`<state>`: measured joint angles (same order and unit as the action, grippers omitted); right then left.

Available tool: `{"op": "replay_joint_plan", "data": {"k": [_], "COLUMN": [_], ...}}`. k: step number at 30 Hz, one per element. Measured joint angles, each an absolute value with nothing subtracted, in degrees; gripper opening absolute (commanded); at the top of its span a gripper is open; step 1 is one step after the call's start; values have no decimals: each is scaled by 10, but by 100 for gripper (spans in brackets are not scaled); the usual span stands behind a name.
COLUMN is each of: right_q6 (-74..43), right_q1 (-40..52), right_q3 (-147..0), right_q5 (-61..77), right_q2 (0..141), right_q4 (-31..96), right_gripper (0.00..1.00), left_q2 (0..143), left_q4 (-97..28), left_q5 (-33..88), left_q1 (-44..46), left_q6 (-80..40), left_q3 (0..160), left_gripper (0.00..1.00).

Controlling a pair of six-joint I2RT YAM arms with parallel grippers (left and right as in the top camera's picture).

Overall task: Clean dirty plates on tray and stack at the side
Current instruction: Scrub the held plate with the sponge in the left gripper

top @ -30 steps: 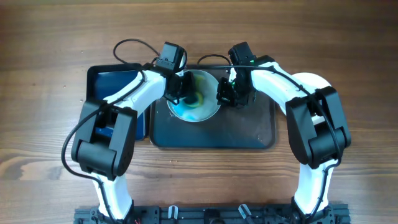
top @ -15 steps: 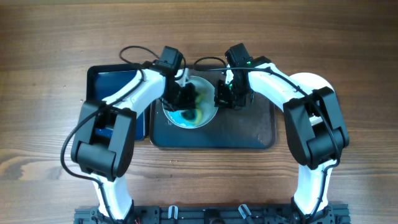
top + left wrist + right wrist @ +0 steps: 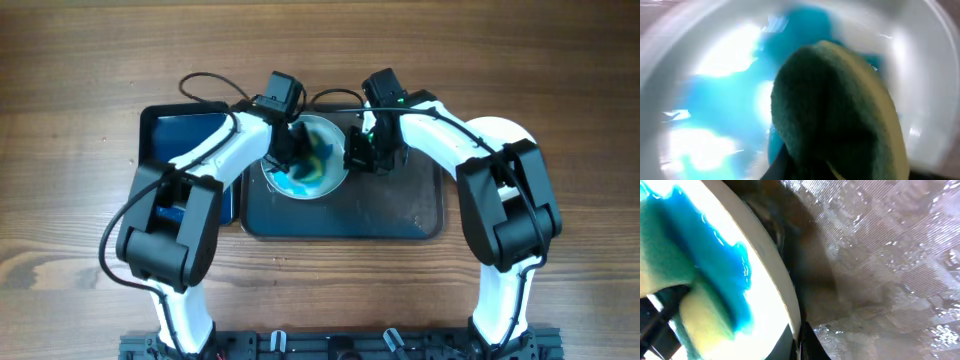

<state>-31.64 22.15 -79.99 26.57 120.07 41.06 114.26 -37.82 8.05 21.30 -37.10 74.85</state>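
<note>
One dirty plate (image 3: 326, 177), white with blue smears, lies on the far left part of the dark tray (image 3: 390, 210). My left gripper (image 3: 298, 150) is shut on a green-and-yellow sponge (image 3: 320, 150) and presses it on the plate's face. In the left wrist view the sponge (image 3: 840, 110) covers the jaws (image 3: 805, 170), with the blue-smeared plate (image 3: 715, 65) behind it. My right gripper (image 3: 352, 155) is shut on the plate's right rim. The right wrist view shows its fingers (image 3: 797, 335) pinching that rim (image 3: 765, 300) over the wet tray (image 3: 880, 280). Other dirty plates are not in view.
A smaller black deep tray (image 3: 185, 140) with blue liquid stands left of the large tray, under my left arm. A white round thing (image 3: 503, 130), partly hidden by my right arm, sits on the wooden table right of the tray.
My left gripper has rubbed the sponge around on the plate, ending near its middle. The blue smear has spread to the lower left. My right gripper has kept its hold on the rim.
</note>
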Motion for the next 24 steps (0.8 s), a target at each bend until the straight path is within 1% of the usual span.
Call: {"op": "replay_joint_plan", "data": {"k": [3, 6, 7, 12, 16, 19, 21, 24], "right_q6": [-316, -316, -314, -307, -303, -304, -304, -304], "right_q1": [222, 223, 223, 218, 218, 217, 217, 217], "right_q3": [-800, -800, -800, -800, -800, -800, -800, -800], "right_q5": [270, 273, 273, 271, 269, 268, 268, 270], "right_q2": [1201, 1201, 1201, 1201, 1201, 1201, 1201, 1201], "right_q4": [411, 411, 412, 418, 417, 412, 409, 409], "right_gripper": [4, 4, 4, 4, 4, 4, 4, 4], "left_q2": [1136, 1136, 1136, 1137, 1142, 1144, 1143, 1138], "left_q4": [-438, -455, -455, -440, -390, -347, -338, -374], "left_q5": [6, -1, 10, 176, 237, 201, 149, 27], "left_q1": [206, 207, 207, 209, 222, 224, 229, 236], "left_q6": [-394, -387, -367, -194, -140, -160, -205, -327], "left_q3": [754, 755, 755, 749, 740, 738, 738, 746], "left_gripper": [4, 4, 4, 4, 4, 4, 4, 4]}}
